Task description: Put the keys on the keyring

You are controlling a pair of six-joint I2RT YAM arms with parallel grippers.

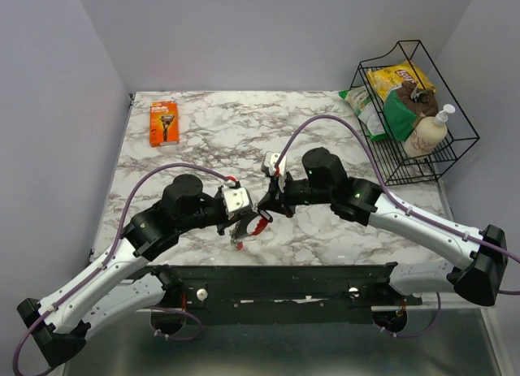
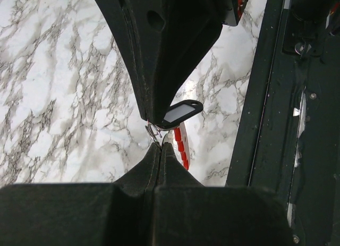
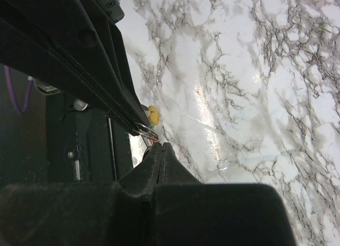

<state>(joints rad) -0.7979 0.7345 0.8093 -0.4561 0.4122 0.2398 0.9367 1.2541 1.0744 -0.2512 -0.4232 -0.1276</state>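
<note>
The keys point(image 1: 257, 224) hang just below centre frame beside the black keyring point(image 2: 197, 104), where the left gripper point(image 2: 160, 150) and right gripper point(image 3: 159, 148) meet tip to tip, both pinched fully closed. The step probably goes best if one tip holds steady while the other slowly eases the loop's gap through the key holes.

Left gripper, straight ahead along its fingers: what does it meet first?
The right gripper, pointing back at the left gripper almost tip to tip; only a thin silvery wire ring shows between them. Depth is unclear.
</note>
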